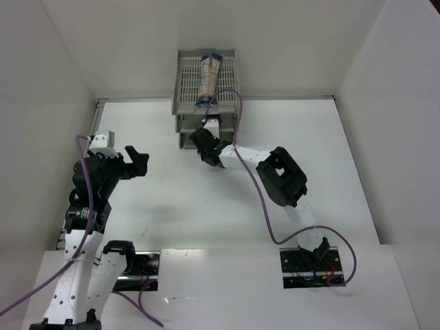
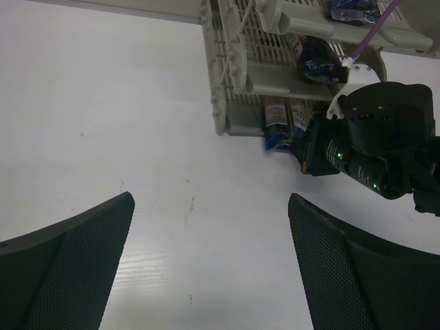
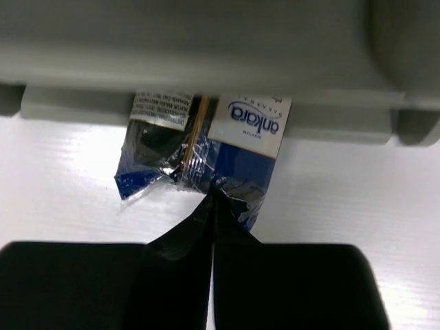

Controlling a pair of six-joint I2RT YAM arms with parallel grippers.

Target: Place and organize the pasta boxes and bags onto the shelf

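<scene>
In the right wrist view the right claw (image 3: 212, 204) is seen at the lower centre of the frame. Its two fingers are pressed together and nothing is held between them. Their tips are touching the crumpled blue end of the lowest pack (image 3: 237, 172), which lies directly above them in the frame. This pack is placed in the bottom tier, under the grey front edge of the shelf (image 3: 206, 41). Only its blue end with a white label shows outside, over the white table (image 3: 357, 185).

In the top view a second pack (image 1: 208, 77) is laid lengthwise on the top tier, at the upper centre. In the left wrist view a third pack (image 2: 317, 65) is seen in the middle tier, at the upper right. The left claw (image 2: 212, 203) is spread wide and empty at the bottom of that frame, well apart from the shelf.
</scene>
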